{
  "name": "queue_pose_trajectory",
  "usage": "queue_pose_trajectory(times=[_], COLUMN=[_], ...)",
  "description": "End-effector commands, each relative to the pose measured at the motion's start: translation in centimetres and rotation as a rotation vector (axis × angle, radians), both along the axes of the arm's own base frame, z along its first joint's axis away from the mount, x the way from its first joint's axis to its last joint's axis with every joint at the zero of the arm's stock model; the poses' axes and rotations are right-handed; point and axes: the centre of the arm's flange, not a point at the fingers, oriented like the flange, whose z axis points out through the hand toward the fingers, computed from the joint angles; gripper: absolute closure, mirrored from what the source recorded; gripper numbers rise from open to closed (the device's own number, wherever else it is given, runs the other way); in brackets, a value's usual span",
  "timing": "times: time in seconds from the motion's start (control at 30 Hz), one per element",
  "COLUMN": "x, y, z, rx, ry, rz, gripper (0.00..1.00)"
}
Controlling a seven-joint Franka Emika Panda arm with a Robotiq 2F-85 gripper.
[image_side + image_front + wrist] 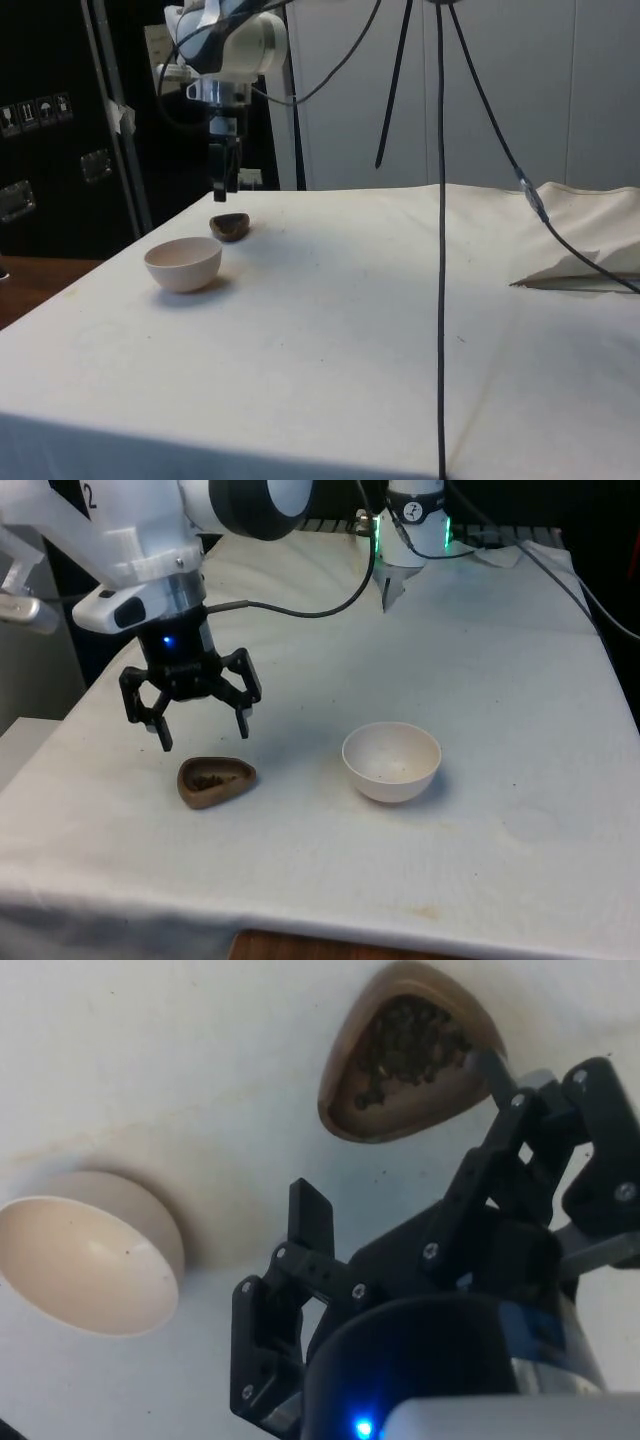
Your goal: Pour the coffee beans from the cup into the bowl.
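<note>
- In the front view, we saw the claw point(203, 734) hanging with its fingers spread apart and nothing between them, just above and a little behind the brown cup point(216, 781), which sat on the bench point(500, 680) with dark coffee beans point(210, 779) inside.
- The white bowl point(391, 761) stood apart from the cup, toward the front view's right, and looked empty; we judged the step in hand to be the reach and grasp, with pouring not yet begun.
- The cup lay nearer the bench's edge on the front view's left than the bowl did, so we thought any nudge should not push it that way.
- In the side view, the claw point(225, 180) hung straight above the cup point(231, 226), with the bowl point(183, 264) nearer the camera and open cloth stretching widely to the right of both, leaving ample room to lift and swing.
- In the wrist view, the cup point(405, 1050) showed an egg-shaped rim, one finger point(490, 1070) near its edge; we judged a straight descent pinching the narrower width would grip best and keep the beans point(405, 1045) level.
- The bowl point(90, 1265) lay clear to one side, no obstacle between them.
</note>
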Motion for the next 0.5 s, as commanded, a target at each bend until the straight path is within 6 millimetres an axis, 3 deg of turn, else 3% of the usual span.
queue_pose_trajectory(times=[0.0, 0.47], x=[0.09, 0.39], y=[-0.02, 0.06], z=[-0.17, -1.16], rx=[0.006, -0.007], ry=[0.016, 0.038], rz=[0.005, 0.012], gripper=[0.00, 0.00])
